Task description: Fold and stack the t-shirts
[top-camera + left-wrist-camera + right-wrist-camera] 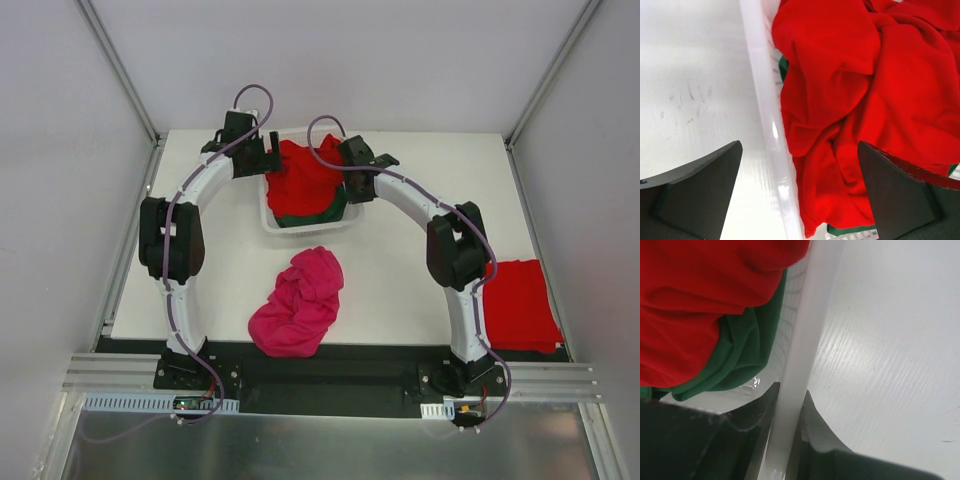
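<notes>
Nearest, a crumpled magenta t-shirt [298,305] lies on the smooth white worktop [420,270], with a folded red t-shirt [520,305] flat at its right edge. Farther back, the slotted plastic basket [268,215] holds a rumpled red t-shirt [850,90] over a green t-shirt [747,350]. The left hand [800,145] is spread astride the basket's wall, and the right hand [791,390] pinches its rim.

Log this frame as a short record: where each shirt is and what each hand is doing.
basket: white, far middle of the table, holds red shirts over a green shirt
pink shirt: crumpled on the table, nearer than the basket
folded shirt: red, flat at the table's right edge
left hand: open, straddling the basket's left wall
right hand: shut on the basket's right wall
</notes>
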`<state>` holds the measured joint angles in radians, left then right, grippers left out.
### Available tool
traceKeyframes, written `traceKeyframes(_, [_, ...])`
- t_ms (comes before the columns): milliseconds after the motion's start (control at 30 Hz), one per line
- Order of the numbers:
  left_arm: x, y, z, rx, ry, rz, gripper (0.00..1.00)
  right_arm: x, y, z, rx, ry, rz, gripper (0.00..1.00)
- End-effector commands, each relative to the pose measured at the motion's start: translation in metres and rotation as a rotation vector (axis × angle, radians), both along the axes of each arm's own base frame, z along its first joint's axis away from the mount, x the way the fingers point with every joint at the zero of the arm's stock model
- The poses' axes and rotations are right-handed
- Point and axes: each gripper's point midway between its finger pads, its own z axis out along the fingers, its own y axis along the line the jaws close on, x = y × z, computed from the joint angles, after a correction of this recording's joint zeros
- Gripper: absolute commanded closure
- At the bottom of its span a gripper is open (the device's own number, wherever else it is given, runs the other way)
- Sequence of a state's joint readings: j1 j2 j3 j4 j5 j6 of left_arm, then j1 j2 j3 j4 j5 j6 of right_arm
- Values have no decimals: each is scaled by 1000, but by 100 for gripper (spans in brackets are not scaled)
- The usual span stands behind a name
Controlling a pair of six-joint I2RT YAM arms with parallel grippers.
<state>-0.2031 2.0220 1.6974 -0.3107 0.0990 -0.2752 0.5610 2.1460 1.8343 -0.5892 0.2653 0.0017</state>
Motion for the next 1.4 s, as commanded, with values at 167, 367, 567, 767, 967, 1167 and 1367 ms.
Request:
traceKeyframes(167, [6, 5, 58, 21, -133, 2, 1, -20, -105, -10, -178, 80, -318, 99])
traceKeyframes(367, [7, 3, 58, 13, -129, -1, 1, -9, -151, -1, -137, 58, -489, 99])
traceKeyframes(567, [6, 4, 56, 19, -125, -5, 1, -1, -185, 5, -64, 31, -659, 99])
traceKeyframes(767, [7, 4, 54, 21, -117, -6, 1, 0, -203, 1, 14, 21, -808, 99])
traceKeyframes(967, [6, 2, 55, 18, -117, -7, 1, 4, -233, -1, 152, 21, -1029, 99])
traceKeyframes(1167, [8, 0, 51, 5, -105, -10, 1, 12, -246, 30, 216, -85, -1175, 99])
traceKeyframes(1367, [8, -4, 46, -4, -91, -15, 1, 17, -231, 56, 291, -194, -1253, 99])
